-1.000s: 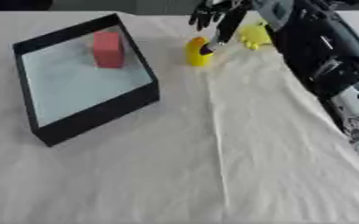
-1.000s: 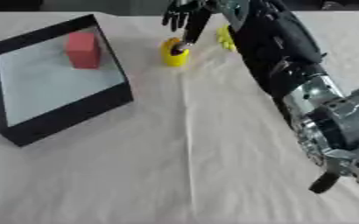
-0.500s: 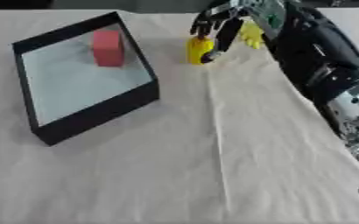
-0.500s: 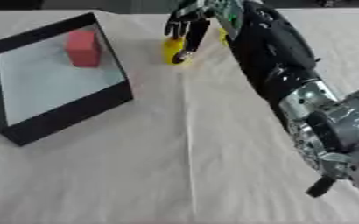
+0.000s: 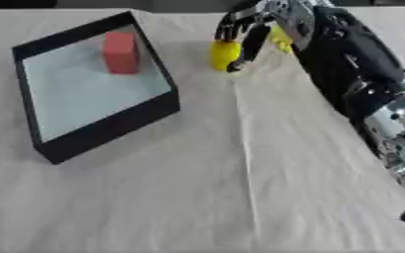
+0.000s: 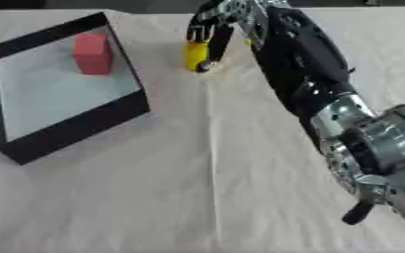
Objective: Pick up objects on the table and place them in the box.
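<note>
Yellow object (image 5: 224,54), rounded, exact kind not clear: stands on the cream cloth-covered table (image 5: 240,188) near its far edge, to the right of the box.

Right hand (image 5: 251,23): reaching in from the far right, fingers curled down around the yellow object, a dark fingertip low against its right side. It is not lifted off the cloth.

Second yellow piece (image 5: 279,35): partly hidden behind the hand, close to the far edge.

Black box (image 5: 111,131), pale floor: sits toward the far-left corner, a red block (image 5: 119,52) lying in its far end.

Left hand: not in view.

Handling note: the grip likely wants closing from both sides before lifting; the carry should clear the box's right wall, with release over the bare floor, away from the red block.
</note>
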Robot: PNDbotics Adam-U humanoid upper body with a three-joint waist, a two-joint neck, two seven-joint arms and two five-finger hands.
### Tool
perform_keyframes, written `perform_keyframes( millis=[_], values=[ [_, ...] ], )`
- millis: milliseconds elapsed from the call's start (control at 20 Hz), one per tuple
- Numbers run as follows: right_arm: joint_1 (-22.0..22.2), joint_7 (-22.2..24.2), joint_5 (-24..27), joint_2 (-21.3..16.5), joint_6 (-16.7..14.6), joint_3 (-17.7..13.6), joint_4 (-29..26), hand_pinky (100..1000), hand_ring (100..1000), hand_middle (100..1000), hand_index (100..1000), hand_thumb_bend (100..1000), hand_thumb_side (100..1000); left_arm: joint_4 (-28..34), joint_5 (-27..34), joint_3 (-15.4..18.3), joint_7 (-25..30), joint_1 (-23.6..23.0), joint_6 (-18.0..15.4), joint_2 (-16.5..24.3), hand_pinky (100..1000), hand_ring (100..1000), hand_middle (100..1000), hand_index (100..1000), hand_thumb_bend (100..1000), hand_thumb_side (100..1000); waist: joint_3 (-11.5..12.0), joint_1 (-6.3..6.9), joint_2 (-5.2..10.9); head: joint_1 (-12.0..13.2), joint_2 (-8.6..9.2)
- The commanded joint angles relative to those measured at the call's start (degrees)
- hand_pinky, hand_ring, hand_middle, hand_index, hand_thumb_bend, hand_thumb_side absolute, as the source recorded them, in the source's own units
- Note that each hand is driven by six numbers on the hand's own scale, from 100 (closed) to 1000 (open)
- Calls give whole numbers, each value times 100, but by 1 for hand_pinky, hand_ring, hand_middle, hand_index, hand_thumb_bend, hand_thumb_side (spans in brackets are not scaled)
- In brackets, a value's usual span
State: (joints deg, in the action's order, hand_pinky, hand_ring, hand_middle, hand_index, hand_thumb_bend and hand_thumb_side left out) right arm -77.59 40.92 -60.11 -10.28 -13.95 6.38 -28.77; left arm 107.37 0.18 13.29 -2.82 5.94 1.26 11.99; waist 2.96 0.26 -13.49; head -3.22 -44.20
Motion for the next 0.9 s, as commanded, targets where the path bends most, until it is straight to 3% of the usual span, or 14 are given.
perform_keyframes(
  millis=[50, 350, 900],
  values=[
    [-101, -204, -109, -15, 93, -14, -56, 900, 853, 754, 881, 428, 200, 58, -22, 38, 18, 13, -13, 29, 891, 751, 773, 790, 147, 888, 16, 32, 59, -23, 8],
    [-59, -828, -421, 70, 424, 5, -68, 877, 819, 717, 852, 430, 199, 55, -14, 23, 44, 21, -14, -1, 892, 751, 773, 790, 148, 890, 40, 48, 10, -54, 8],
    [-40, -1498, -705, 149, 648, 18, -47, 837, 763, 651, 804, 407, 100, 57, -7, 16, 89, 33, -13, -32, 893, 752, 773, 791, 148, 891, 55, 63, -35, -72, 8]
  ],
)
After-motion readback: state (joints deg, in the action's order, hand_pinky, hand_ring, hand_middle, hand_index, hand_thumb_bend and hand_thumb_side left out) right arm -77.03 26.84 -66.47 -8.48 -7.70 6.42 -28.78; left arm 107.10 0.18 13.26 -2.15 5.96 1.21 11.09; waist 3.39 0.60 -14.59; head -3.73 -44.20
